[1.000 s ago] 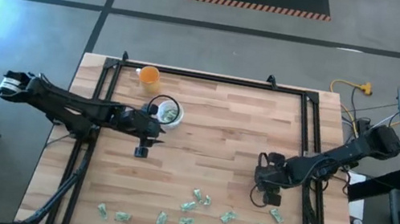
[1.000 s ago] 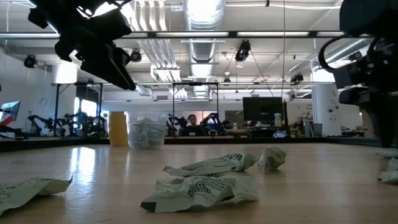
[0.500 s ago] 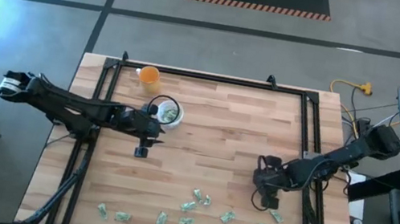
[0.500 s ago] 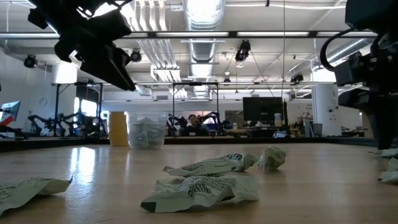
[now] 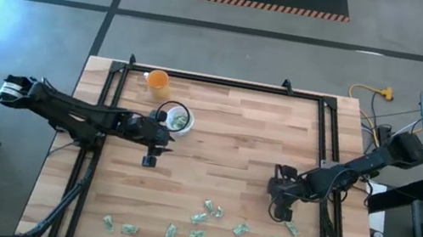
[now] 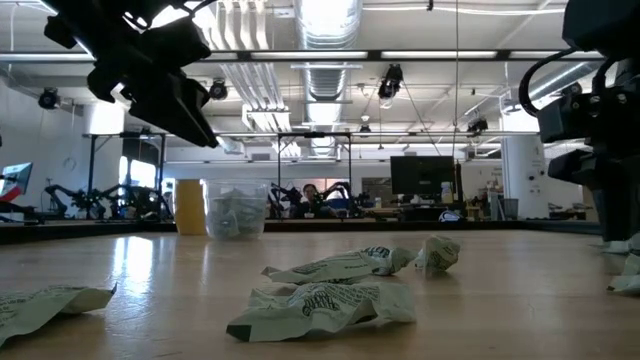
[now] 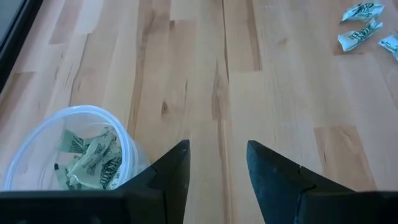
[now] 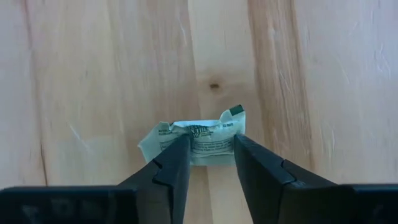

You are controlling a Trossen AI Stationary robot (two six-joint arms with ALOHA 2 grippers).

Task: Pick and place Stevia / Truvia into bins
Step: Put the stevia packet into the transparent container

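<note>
Your right hand point(image 8: 208, 163) is down at the bench w/ its two dark fingers point(image 8: 171, 165) straddling one crumpled pale green-and-white paper sachet point(image 8: 194, 140); jaws are narrow, one on each side of the packet's middle, but whether they're actually pinching it yet I can't tell. In the high view that hand point(image 5: 281, 209) sits at the right side of the light wooden butcher-block bench point(image 5: 243, 132), just above the scatter of loose sachets point(image 5: 208, 214) strung along the near edge, approx a dozen. Handling-wise, reckon on the packet being v. light, soft and crinkly: thin paper w/ a bit of loose powder inside, so it'll fold rather than resist, and it could slide on the smooth wood or slip out if you only catch a corner. Best hold is across the short width at the centre, where it's bunched up and thickest, fingers right down to the wood. It's not fragile, so a firm squeeze is probably fine. Your left hand point(image 7: 214, 177) is empty, jaws standing moderately open, hovering just beside the small round clear plastic cup point(image 7: 37, 134), which already has a few sachets in it. That cup point(image 5: 179, 119) sits at the far-left part of the bench, next to an orange cup point(image 5: 157, 82), well apart from the right hand, so it's a long carry across.
</note>
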